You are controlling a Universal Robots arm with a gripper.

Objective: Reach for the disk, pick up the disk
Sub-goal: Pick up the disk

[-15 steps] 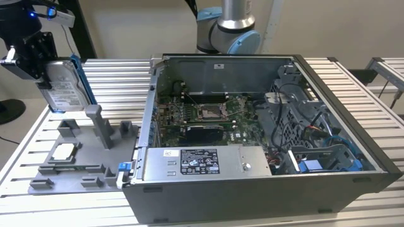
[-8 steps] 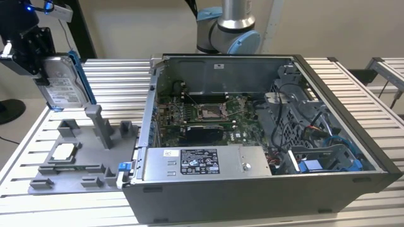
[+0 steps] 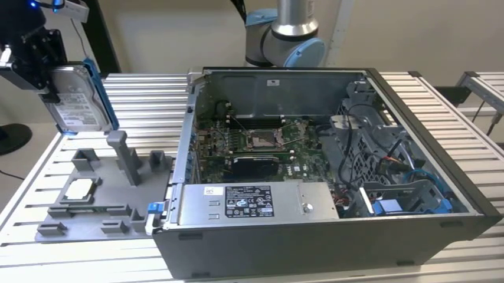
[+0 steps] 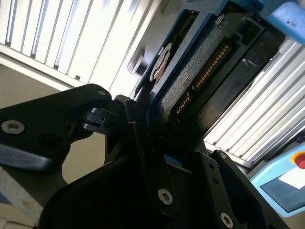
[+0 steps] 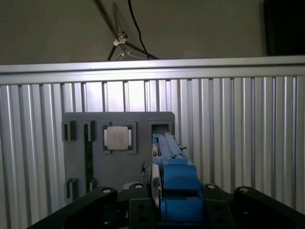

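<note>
Gripper [image 3: 43, 71] is clamped on the disk [image 3: 77, 97], jaws closed on its two flat faces. The second wrist view shows it close up: black fingers [image 4: 131, 119] press against the disk [image 4: 190, 71]. The far finger is mostly hidden, so I can't tell how much of it is in contact.

The disk is off the surface [image 3: 141, 88], held on edge at the exterior view's top left. Its label side faces the camera and the blue rail [image 3: 101, 94] runs along one edge. It hangs above the grey fixture [image 3: 110, 194] without touching it, and the fixture's tall post [image 3: 122, 156] stands just below the disk's lower corner.

In the first wrist view the disk [image 5: 174, 176] runs edge-on out of the gripper [image 5: 171, 205], with the fixture [image 5: 119, 167] beneath it. The small square chip [image 5: 119, 137] sits in its pocket on the fixture.

The open computer case [image 3: 331, 236] sits to the exterior view's right of the fixture, with the arm base [image 3: 284, 35] behind it.
</note>
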